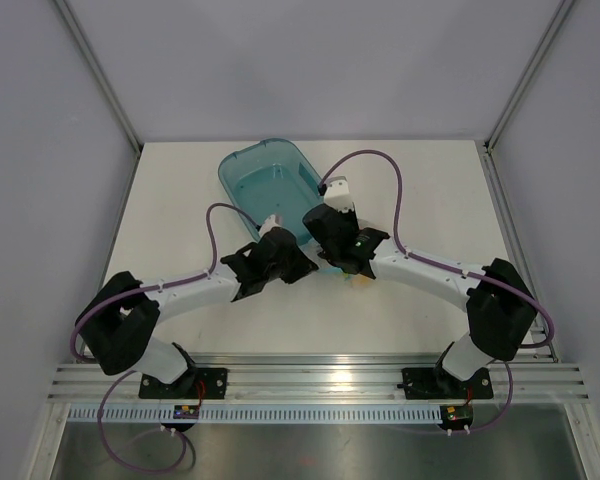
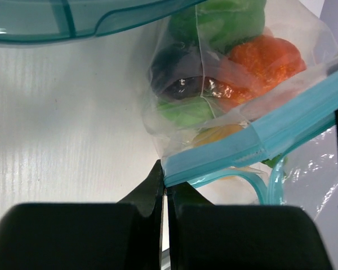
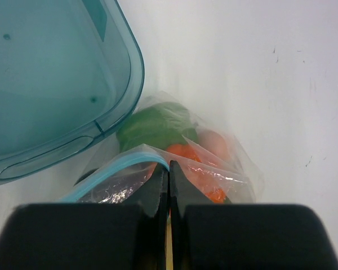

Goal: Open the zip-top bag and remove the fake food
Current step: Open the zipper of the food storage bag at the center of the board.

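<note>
The clear, crinkly plastic zip-top bag (image 2: 225,112) of small toy fake food (image 2: 259,62) lies on the white table (image 2: 56,124), just beside the rigid translucent teal tub (image 2: 73,17). The left gripper (image 2: 164,191) and the right gripper (image 3: 169,174) each pinch the bag's light blue-teal zip strip (image 2: 259,140) with jaws fully closed, apparently to pull the two lips apart.

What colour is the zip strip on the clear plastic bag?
Light blue-teal zip strip, clearest in left wrist view.

counter (image 1: 180,220): white, matte, faint scuffs | 11 o'clock of centre: translucent teal tub (image 1: 265,180), lying flat | tub's 5 o'clock, just beside its rim: clear zip-top bag (image 3: 214,152), bottom on counter, blue-teal strip lifted | inside bag: fake food (image 2: 265,62), green, orange, dark purple and yellow pieces
</note>
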